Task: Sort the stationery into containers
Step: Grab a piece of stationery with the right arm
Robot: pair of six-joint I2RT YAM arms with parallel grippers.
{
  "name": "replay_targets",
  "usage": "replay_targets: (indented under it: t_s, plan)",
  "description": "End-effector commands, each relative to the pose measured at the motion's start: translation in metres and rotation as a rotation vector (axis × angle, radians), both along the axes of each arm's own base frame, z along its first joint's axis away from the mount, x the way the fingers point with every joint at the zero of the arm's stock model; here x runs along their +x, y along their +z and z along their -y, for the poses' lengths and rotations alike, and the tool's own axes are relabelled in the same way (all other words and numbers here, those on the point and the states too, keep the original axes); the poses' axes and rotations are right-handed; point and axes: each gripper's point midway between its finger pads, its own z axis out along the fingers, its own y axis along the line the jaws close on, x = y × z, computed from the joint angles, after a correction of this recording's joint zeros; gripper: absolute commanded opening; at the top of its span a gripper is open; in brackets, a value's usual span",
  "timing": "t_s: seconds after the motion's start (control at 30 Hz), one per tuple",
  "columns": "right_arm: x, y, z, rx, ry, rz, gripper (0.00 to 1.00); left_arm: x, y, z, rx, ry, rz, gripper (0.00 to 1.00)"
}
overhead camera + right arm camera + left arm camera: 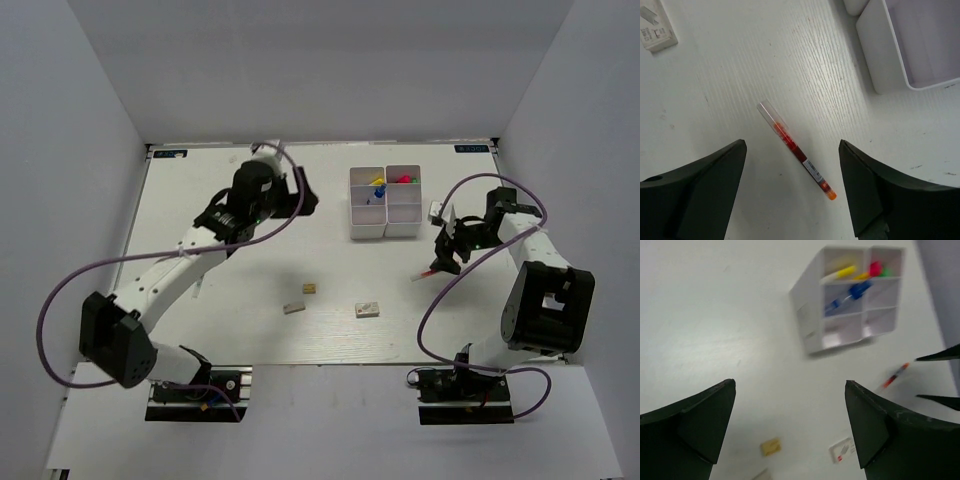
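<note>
The white six-compartment tray (385,228) stands at the far centre and holds yellow-capped pens (377,183), a green highlighter (404,180) and a blue-capped bottle (379,194). The tray also shows in the left wrist view (810,322). A thin red pen (795,150) lies flat on the table, right of the tray in the top view (428,271). My right gripper (792,144) is open, low over the pen, with a finger on each side and not touching it. My left gripper (790,385) is open and empty, raised left of the tray (305,192).
A tan eraser (311,288), a grey eraser (293,308) and a white labelled eraser (367,309) lie loose on the near middle of the table. The white eraser also shows far left in the right wrist view (655,27). A tray corner (875,55) lies at upper right there.
</note>
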Motion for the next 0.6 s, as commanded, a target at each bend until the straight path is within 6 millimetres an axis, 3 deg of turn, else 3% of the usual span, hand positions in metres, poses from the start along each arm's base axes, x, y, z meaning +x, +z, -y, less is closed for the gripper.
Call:
replay_targets:
  t_s: [0.0,0.03,0.1,0.23,0.33,0.4,0.57]
  plan:
    - [0.009,0.005,0.004,-0.056,0.072,0.074,0.81,-0.035,-0.068,-0.070,0.120,0.246,-0.241,1.00]
    - [0.008,0.002,0.004,-0.068,0.079,0.073,0.82,-0.046,-0.083,-0.077,0.138,0.264,-0.278,1.00]
    - [0.001,-0.007,0.004,-0.099,0.124,0.083,0.82,-0.061,-0.093,-0.090,0.117,0.311,-0.332,1.00]
    - [-0.007,-0.025,0.010,-0.205,0.212,0.129,0.81,-0.091,-0.129,-0.114,0.116,0.396,-0.468,1.00]
    - [-0.004,-0.032,0.006,-0.242,0.251,0.175,0.80,-0.105,-0.138,-0.120,0.106,0.419,-0.498,1.00]
    - [-0.002,-0.034,0.005,-0.252,0.261,0.181,0.78,-0.107,-0.128,-0.126,0.085,0.432,-0.467,1.00]
    - [0.007,-0.049,-0.001,-0.305,0.296,0.205,0.76,-0.116,-0.127,-0.134,0.094,0.447,-0.459,0.99]
